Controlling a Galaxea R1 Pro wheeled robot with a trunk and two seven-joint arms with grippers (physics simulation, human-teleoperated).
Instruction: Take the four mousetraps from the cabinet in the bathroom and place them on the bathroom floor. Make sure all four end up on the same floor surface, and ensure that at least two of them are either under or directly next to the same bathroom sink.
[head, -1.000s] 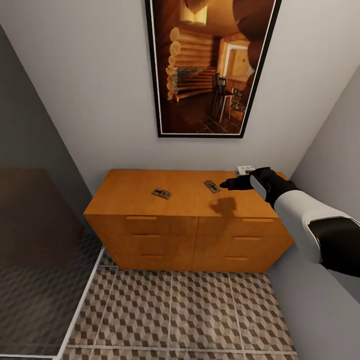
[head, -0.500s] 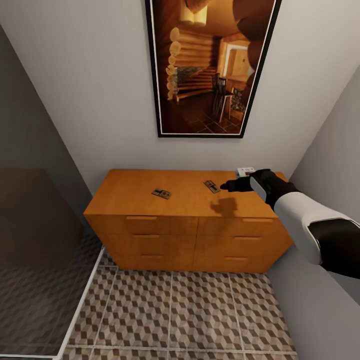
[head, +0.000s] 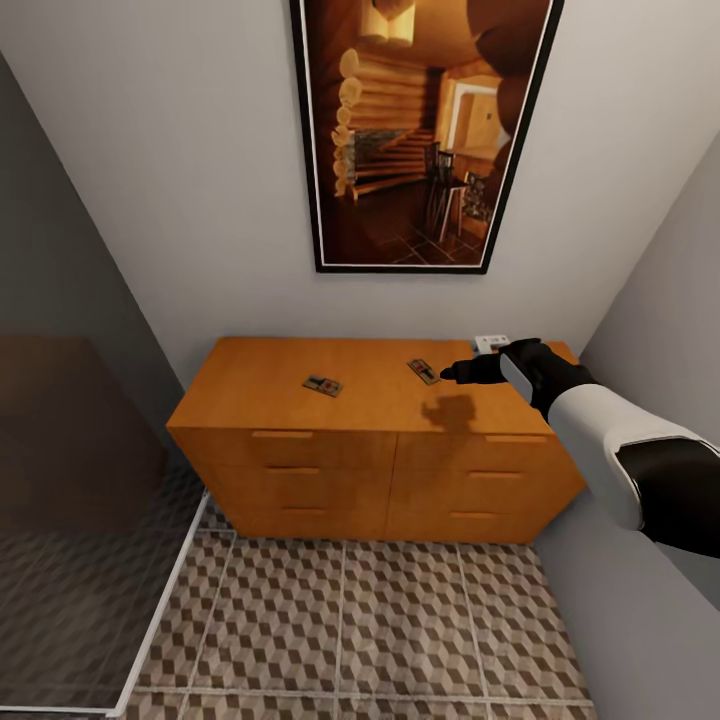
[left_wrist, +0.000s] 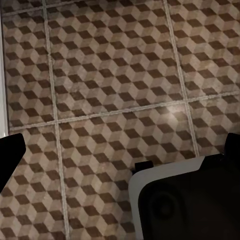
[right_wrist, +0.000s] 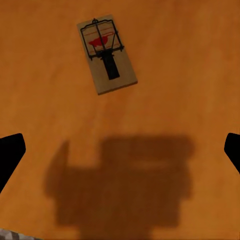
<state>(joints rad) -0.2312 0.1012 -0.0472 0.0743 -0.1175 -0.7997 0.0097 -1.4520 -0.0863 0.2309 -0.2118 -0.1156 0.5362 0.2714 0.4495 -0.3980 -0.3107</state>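
Our right gripper (head: 452, 372) hangs just above the cabinet (head: 375, 440) top, over its right half, toward the front edge, fingers spread with nothing between them: the right wrist view shows the two dark fingertips (right_wrist: 10, 155) at opposite edges of the picture and bare wood in the gap. Only those tips show there, cut off by the frame. Our shadow (right_wrist: 125, 182) lies on the wood below the gripper.

One mousetrap (right_wrist: 106, 53) lies flat on the top just ahead of the fingers, apart from them, its wire bar and a red mark plain on the board. In the head view it is a small tilted rectangle (head: 423, 371) just beside the gripper's tip. A second trap (head: 323, 385) lies nearer the middle of the top, toward the front edge, too small to make out its parts. A small pale object (head: 489, 343) sits at the rear edge, partly hidden behind our wrist; we cannot tell what it is.

Our left gripper (left_wrist: 120, 150) points down at the floor (left_wrist: 100, 75); its fingertips sit far apart at the picture's edges, holding nothing. Part of our own body blocks the lower corner of that view.

A framed picture (head: 420, 130) hangs above the cabinet, its top cut off.
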